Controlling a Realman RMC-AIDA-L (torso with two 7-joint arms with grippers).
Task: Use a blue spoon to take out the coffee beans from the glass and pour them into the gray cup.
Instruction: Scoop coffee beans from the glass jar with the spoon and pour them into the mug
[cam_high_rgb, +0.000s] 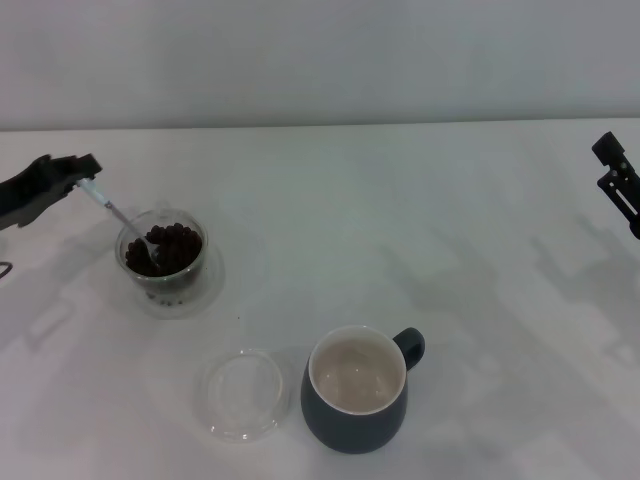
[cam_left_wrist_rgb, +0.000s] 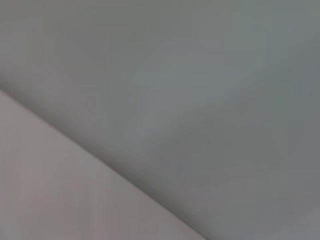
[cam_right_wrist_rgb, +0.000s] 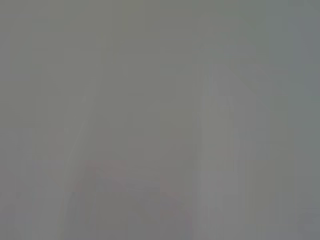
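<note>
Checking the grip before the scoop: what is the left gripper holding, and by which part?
The left gripper holds the blue spoon by its handle end; the bowl sits in the glass.

A bare white table (cam_high_rgb: 400, 200) against a blank grey wall (cam_high_rgb: 320, 60) suggests a lab.

My left gripper (cam_high_rgb: 88, 172) reaches in low from the left edge, fingers pinched together at the tip, while my right gripper (cam_high_rgb: 612, 160) sits parked at the right edge.

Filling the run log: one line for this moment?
left gripper: holds blue spoon | bowl in glass with coffee beans | gray cup: empty | right gripper: parked
</note>
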